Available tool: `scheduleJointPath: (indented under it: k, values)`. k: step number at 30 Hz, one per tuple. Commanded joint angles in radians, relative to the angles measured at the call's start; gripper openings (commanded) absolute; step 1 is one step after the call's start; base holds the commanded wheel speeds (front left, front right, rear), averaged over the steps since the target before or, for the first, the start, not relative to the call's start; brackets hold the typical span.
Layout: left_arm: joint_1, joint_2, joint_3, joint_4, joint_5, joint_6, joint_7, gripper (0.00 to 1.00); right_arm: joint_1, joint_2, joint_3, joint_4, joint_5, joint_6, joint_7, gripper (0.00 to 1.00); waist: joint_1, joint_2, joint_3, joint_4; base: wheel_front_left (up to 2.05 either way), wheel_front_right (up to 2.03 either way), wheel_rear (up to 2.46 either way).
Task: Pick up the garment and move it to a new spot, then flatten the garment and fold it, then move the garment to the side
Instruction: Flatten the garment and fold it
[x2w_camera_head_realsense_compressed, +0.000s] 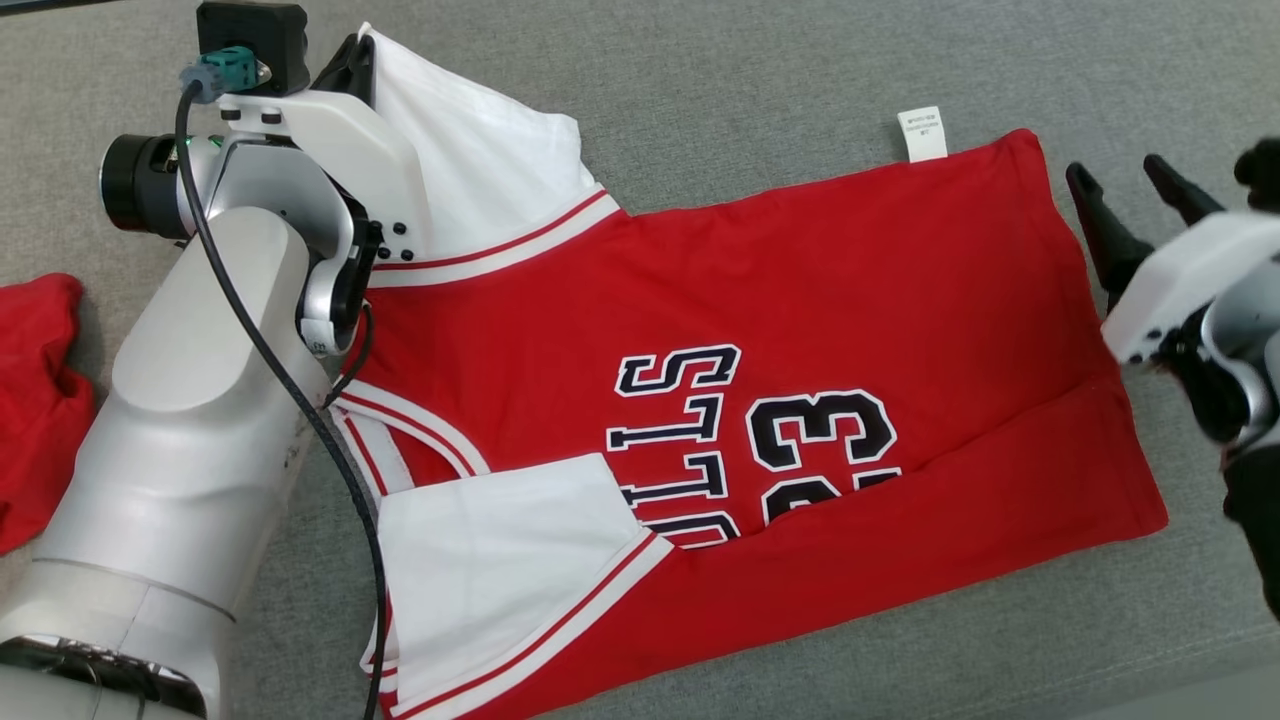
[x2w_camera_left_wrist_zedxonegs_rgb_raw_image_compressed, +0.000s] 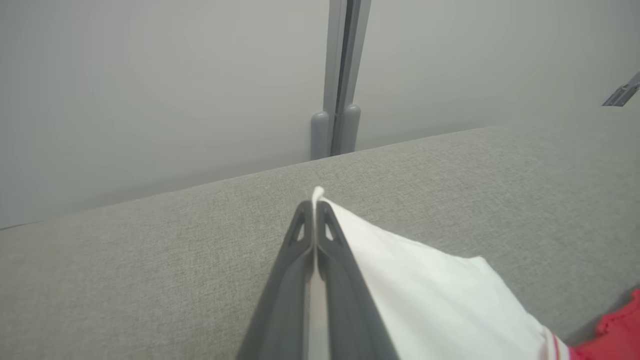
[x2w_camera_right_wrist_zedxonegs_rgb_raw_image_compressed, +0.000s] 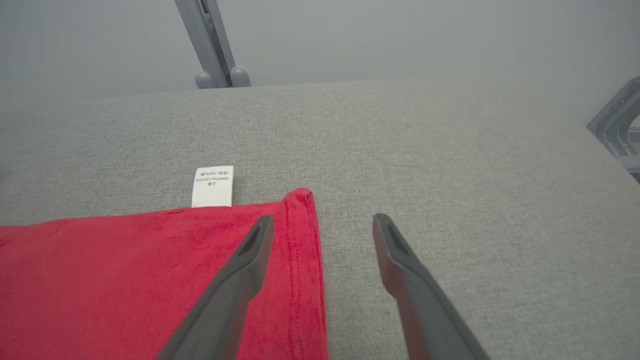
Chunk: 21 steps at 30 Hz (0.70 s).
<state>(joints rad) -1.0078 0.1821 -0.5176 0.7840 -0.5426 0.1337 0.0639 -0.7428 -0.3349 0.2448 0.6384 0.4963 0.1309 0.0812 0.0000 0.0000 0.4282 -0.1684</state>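
Your red jersey (x2w_camera_head_realsense_compressed: 850, 300) lies spread on the grey padded surface (x2w_camera_head_realsense_compressed: 760, 80), its near edge folded over the lettering. The left gripper (x2w_camera_left_wrist_zedxonegs_rgb_raw_image_compressed: 315, 212) pinches the tip of the far white sleeve (x2w_camera_head_realsense_compressed: 480, 150), fingers pressed together on the cloth. The right gripper (x2w_camera_right_wrist_zedxonegs_rgb_raw_image_compressed: 324, 222) is at the hem's far corner, fingers spread, one over red fabric and one over bare grey.

A grey woven surface (x2w_camera_head_realsense_compressed: 760, 90) stretches out before me, and a crumpled red cloth (x2w_camera_head_realsense_compressed: 35, 400) lies bunched at its left edge. Beyond its far edge stand pale grey wall panels (x2w_camera_left_wrist_zedxonegs_rgb_raw_image_compressed: 150, 100), joined by a grey upright post (x2w_camera_left_wrist_zedxonegs_rgb_raw_image_compressed: 340, 75). A grey metal frame (x2w_camera_right_wrist_zedxonegs_rgb_raw_image_compressed: 605, 117) stands just past one corner of the surface.
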Motion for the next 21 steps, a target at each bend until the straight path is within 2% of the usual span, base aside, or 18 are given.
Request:
scheduleJointPath:
  k: [1,10,21]
  values:
    - [0.016,0.015,-0.004,-0.035,0.007,0.011,0.014,0.00,-0.054,0.001,0.001,0.043,-0.024,0.000,0.044,1.00,0.0000,0.0000,0.005,0.007,0.00,0.00,0.00]
    - [0.080,0.060,-0.024,-0.214,0.018,0.063,0.095,0.00,-0.249,0.064,0.019,0.244,-0.123,0.000,0.233,1.00,0.0000,0.0000,0.022,0.032,0.00,0.00,0.00]
    - [0.124,0.100,-0.039,-0.358,0.029,0.111,0.162,0.00,-0.333,0.084,0.024,0.380,-0.170,0.000,0.293,1.00,0.0000,0.0000,0.027,0.055,0.00,0.00,0.00]
